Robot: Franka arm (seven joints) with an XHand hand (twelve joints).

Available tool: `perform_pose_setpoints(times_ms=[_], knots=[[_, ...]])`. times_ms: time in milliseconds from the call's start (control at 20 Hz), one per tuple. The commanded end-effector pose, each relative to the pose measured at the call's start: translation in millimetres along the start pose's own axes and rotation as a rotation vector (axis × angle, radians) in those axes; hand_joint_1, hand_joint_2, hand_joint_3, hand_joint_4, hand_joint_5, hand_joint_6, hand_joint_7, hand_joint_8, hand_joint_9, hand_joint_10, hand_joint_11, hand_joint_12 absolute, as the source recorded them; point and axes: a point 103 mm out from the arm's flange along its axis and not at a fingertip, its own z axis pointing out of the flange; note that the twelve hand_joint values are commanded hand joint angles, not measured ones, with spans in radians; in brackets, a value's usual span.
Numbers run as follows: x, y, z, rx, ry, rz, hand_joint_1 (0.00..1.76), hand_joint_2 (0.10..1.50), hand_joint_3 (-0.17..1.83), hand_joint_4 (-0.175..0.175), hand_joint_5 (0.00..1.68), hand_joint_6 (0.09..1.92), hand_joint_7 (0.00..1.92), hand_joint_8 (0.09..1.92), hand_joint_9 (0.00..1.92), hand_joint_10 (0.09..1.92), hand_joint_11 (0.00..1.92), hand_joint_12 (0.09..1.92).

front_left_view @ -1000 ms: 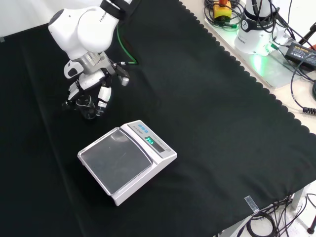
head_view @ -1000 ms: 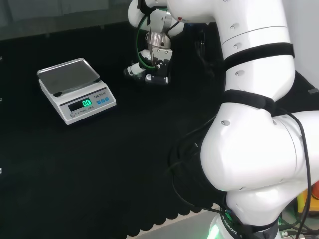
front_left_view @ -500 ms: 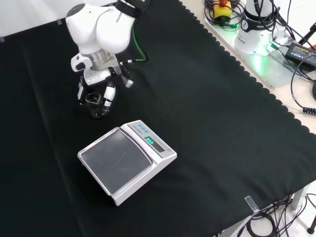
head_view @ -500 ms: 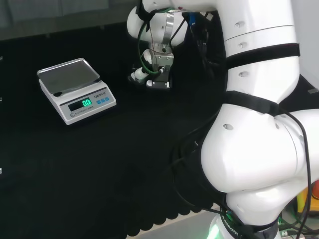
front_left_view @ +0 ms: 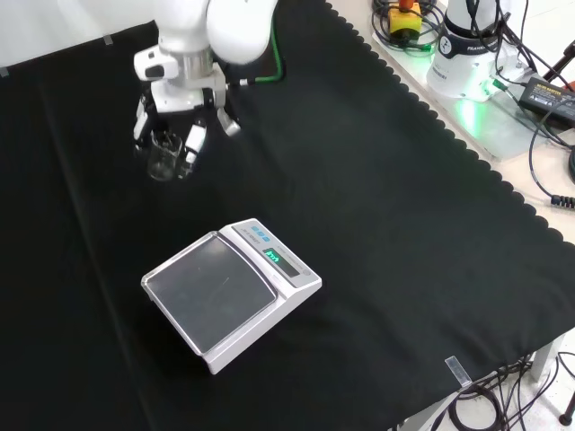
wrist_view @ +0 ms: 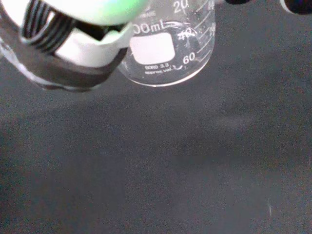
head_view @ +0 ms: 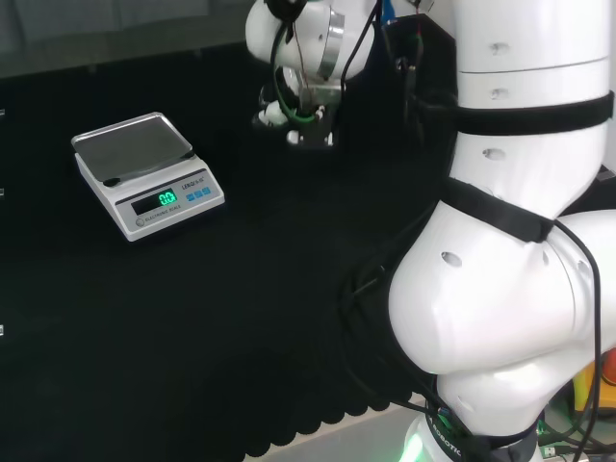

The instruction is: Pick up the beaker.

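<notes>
A small clear glass beaker [front_left_view: 164, 156] with printed graduation marks hangs upright above the black cloth, in the fingers of the hand [front_left_view: 177, 101]. The fingers curl down around its sides. In the head view the hand [head_view: 299, 114] is raised near the back of the bench; the beaker there is hidden among the fingers. The wrist view has the beaker [wrist_view: 171, 50] close up, its rounded base clear of the cloth, with a black and white finger [wrist_view: 73, 54] against its side.
A white digital scale [front_left_view: 230, 293] with a steel pan stands on the cloth, nearer the front view's camera than the hand; it sits left of the hand in the head view [head_view: 146, 174]. The arm's white links [head_view: 500, 289] rise at right. Cables and the arm's base [front_left_view: 467, 54] lie past the cloth's scalloped edge.
The hand has risen from the cloth with the beaker in its fingers, moving higher in both the head and front views. The scale has stayed put.
</notes>
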Motion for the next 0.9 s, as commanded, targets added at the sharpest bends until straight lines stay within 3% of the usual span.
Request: perform_pose_setpoints(times_ms=[50, 350, 650, 900], knots=[[5.0, -1.7, -77.6, 0.106, -0.009, -0.114, 1.16, 0.57, 0.77, 0.12, 1.36, 0.58, 1.77, 0.18, 1.89, 0.09, 1.22, 0.99], [16.4, -16.9, -153.1, 0.278, -0.12, -0.215, 1.17, 0.55, 0.8, 0.102, 1.37, 0.58, 1.8, 0.16, 1.92, 0.09, 1.26, 0.96], [44.3, -64.7, -217.2, 0.276, -0.145, -0.266, 1.17, 0.54, 0.82, 0.086, 1.37, 0.58, 1.82, 0.15, 1.92, 0.09, 1.28, 0.93], [67.1, -103.6, -229.1, 0.243, -0.092, -0.273, 1.17, 0.54, 0.82, 0.084, 1.37, 0.58, 1.82, 0.15, 1.92, 0.1, 1.29, 0.92]])
